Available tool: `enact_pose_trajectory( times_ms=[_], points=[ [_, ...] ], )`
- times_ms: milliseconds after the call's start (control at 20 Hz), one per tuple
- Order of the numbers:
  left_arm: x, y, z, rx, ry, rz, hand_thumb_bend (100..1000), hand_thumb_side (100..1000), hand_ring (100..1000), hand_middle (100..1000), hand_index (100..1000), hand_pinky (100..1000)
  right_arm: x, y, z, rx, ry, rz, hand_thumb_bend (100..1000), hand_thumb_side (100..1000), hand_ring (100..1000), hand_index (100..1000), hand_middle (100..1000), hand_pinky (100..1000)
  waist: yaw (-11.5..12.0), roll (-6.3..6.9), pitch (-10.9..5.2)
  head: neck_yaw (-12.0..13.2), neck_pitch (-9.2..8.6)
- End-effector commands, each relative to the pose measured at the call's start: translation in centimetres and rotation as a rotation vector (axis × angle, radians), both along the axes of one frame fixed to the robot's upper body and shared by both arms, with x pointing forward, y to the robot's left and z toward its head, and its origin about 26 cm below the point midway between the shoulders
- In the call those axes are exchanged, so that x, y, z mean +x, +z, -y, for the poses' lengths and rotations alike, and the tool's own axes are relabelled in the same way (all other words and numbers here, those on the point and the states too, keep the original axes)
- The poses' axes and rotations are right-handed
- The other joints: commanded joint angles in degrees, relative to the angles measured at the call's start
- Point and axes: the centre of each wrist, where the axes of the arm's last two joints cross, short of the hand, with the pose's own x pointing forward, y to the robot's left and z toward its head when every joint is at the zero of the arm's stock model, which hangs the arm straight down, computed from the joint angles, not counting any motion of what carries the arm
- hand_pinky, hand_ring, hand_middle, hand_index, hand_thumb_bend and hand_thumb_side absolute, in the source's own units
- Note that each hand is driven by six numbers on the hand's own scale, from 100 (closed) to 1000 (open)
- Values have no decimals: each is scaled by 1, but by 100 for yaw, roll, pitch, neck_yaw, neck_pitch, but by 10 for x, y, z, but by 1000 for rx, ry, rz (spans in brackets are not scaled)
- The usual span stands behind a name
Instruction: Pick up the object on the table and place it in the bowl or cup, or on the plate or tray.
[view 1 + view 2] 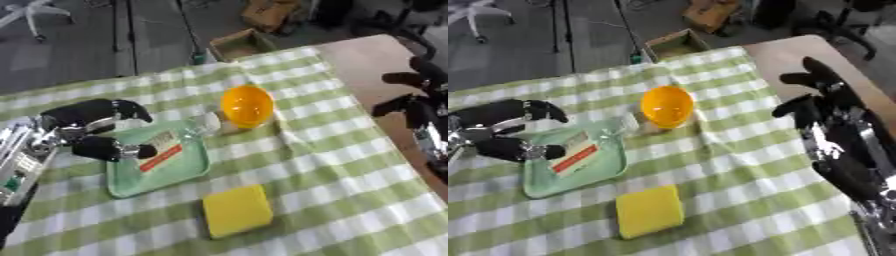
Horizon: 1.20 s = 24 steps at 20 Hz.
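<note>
Left hand [92,132] sits at the middle left of the frame over the near-left rim of the tray, fingers and thumb spread apart in a wide C, holding nothing; whether its thumb tip touches the tray is hard to tell. Right hand [824,107] stands at the right edge above the bare wooden table [367,57], fingers up and relaxed, empty, its lower arm cut off by the frame.

Green-and-white checked cloth [332,165] covers most of the view. On it, left of centre, lies the pale green tray [131,182]. A clear bottle [166,147] with a white and red label lies on its side in the tray, its cap end reaching over the upper right rim toward the orange bowl [247,105] just beyond; the bottle's outline is hard to make out. A yellow sponge [237,210] lies below the tray, apart from it.
</note>
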Motion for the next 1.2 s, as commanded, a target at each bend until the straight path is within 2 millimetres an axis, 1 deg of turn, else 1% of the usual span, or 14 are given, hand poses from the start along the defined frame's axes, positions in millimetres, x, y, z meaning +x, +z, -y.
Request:
enact_pose_trajectory(
  times_ms=[50, 200, 250, 300, 350, 500, 550, 600, 750, 850, 900, 950, 1000, 1200],
  points=[
    [-13, 29, -14, -64, 22, 104, 595, 948, 829, 857, 905, 802, -4, 9, 3, -13, -9, 32, 100, 557, 608, 1000, 820, 710, 30, 8, -613, -28, -18],
    [-25, 39, -19, -256, 32, 228, 562, 930, 816, 850, 902, 774, -4, 8, 3, -10, -13, 31, 100, 557, 608, 1000, 820, 710, 66, -14, -621, -47, -21],
    [-30, 44, -20, -340, 32, 272, 427, 893, 778, 825, 889, 671, -4, 8, 4, -8, -15, 30, 100, 554, 608, 1000, 820, 710, 95, -34, -627, -67, -17],
    [-39, 52, -24, -491, 28, 345, 427, 893, 778, 825, 889, 671, -4, 7, 4, -5, -20, 29, 100, 554, 608, 1000, 820, 710, 132, -51, -631, -93, -15],
    [-47, 54, -26, -624, 20, 404, 436, 821, 761, 812, 874, 629, -4, 7, 5, -3, -23, 29, 100, 550, 609, 1000, 820, 711, 163, -65, -633, -111, -10],
    [-89, 56, -30, -1029, -54, 583, 410, 844, 759, 809, 869, 626, -5, 7, 7, 1, -37, 31, 100, 548, 609, 1000, 820, 711, 330, -114, -636, -193, 17],
    [-97, 56, -29, -1088, -63, 603, 404, 1000, 767, 812, 869, 636, -5, 7, 7, 1, -39, 32, 100, 519, 609, 1000, 820, 711, 351, -119, -636, -199, 21],
    [-105, 46, -38, -1166, -42, 660, 400, 867, 770, 813, 869, 641, -5, 7, 8, 3, -46, 33, 100, 544, 609, 1000, 820, 711, 452, -144, -634, -233, 38],
    [-119, 10, -61, -1259, 27, 787, 370, 851, 774, 810, 861, 643, -6, 7, 10, 4, -61, 37, 100, 540, 609, 1000, 819, 710, 613, -174, -625, -294, 66],
    [-125, -11, -68, -1274, 85, 828, 356, 845, 774, 808, 860, 640, -6, 7, 11, 7, -70, 39, 100, 540, 609, 1000, 819, 710, 663, -176, -618, -309, 84],
    [-128, -23, -69, -1291, 132, 833, 277, 859, 766, 800, 854, 623, -6, 8, 11, 9, -73, 41, 100, 539, 610, 1000, 819, 710, 674, -174, -610, -321, 93],
    [-130, -32, -69, -1302, 168, 836, 225, 809, 764, 799, 854, 620, -6, 8, 11, 10, -74, 42, 100, 526, 610, 1000, 819, 710, 677, -170, -609, -327, 101],
    [-132, -42, -67, -1321, 210, 828, 238, 895, 760, 797, 855, 608, -6, 8, 11, 11, -76, 43, 100, 540, 609, 1000, 819, 710, 670, -164, -604, -333, 105],
    [-135, -63, -57, -1370, 310, 790, 220, 913, 755, 795, 855, 593, -5, 9, 11, 8, -79, 49, 100, 537, 608, 1000, 819, 710, 666, -163, -569, -347, 143]
  ],
)
